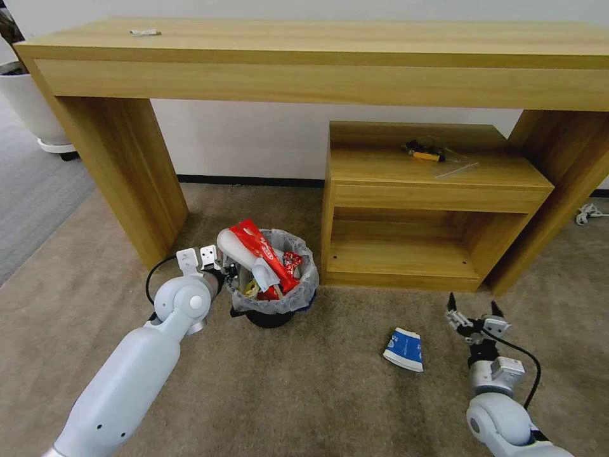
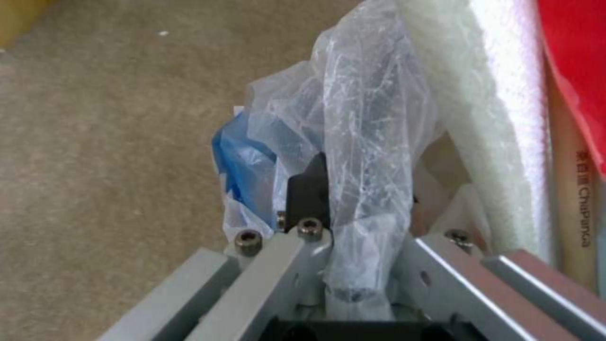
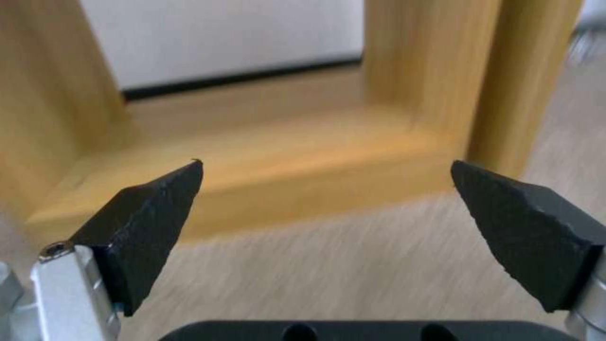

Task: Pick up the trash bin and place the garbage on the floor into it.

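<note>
Left pincer [image 2: 341, 199]: closed on the trash bin [image 2: 372, 123] rim, over its crinkled bag.
Floor [image 2: 107, 142]: beige carpet beside.

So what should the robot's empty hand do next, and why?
Probably swing the open right gripper over to the blue-white carton and lower onto it: the carton lies alone on the floor beside it, while the left gripper grips the trash bin rim.

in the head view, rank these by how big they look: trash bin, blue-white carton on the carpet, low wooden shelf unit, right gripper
1. Low wooden shelf unit, by far the largest.
2. Trash bin, held at its rim by the left gripper.
3. Open right gripper, plainly bigger than the carton.
4. Blue-white carton, the smallest.
</note>
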Motion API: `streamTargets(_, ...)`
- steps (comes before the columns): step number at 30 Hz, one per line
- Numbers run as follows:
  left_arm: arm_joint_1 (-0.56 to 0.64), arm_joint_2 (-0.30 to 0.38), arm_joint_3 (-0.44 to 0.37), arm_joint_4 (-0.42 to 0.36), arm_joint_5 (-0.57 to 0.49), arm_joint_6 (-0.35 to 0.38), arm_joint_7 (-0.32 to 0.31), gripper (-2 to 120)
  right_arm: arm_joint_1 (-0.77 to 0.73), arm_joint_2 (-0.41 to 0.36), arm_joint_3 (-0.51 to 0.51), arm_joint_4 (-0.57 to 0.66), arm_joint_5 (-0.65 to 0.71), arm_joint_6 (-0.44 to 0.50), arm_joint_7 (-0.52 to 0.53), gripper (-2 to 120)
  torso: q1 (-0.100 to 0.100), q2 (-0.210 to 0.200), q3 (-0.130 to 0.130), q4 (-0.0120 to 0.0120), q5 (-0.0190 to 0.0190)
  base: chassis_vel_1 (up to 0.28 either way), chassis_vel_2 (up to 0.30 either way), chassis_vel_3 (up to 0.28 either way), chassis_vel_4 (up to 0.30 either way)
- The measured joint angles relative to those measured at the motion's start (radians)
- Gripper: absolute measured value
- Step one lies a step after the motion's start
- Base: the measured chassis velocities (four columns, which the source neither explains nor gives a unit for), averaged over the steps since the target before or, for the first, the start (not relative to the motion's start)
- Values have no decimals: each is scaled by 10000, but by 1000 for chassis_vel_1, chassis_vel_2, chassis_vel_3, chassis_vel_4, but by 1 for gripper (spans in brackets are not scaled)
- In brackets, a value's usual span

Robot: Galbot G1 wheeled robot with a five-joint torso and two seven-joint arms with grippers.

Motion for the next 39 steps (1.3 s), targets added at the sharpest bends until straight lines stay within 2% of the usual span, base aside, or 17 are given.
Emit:
streamTargets(1,5,2,-2,0,23,0,-10,0,-37,-58,-375,-75,878,-56,-334,100,0,-1,1,1,3,66,50,-43,-28)
streamTargets(3,5,15,-17,2,6,0,-28,0,39,-94,-736,-241,1812,28,-851,100,0,0,1,-6,2,33,16,-7,-14)
streamTargets(6,0,45,-34,12,-18,-1,-29,0,128,-157,-987,-441,2322,23,-1154,100,0,0,0,-9,0,0,0,0,0)
streamTargets(10,-19,69,-79,76,-21,-7,-32,0,226,-191,-1388,-1007,2294,-2,-1046,100,0,0,0,-9,3,0,0,0,0)
streamTargets(18,-186,-45,14,192,-24,-20,-40,0,498,-96,-1643,-1257,2431,-146,-781,100,0,0,0,-9,2,0,0,0,0)
streamTargets(30,-342,24,96,189,-128,-25,-53,0,308,57,-1302,-1592,2907,-208,-945,100,0,0,1,-10,1,0,0,0,0)
streamTargets(39,-258,121,132,-196,-267,-27,-127,0,183,207,-1069,-2096,3163,-226,-1245,100,0,0,0,-10,2,0,0,0,0)
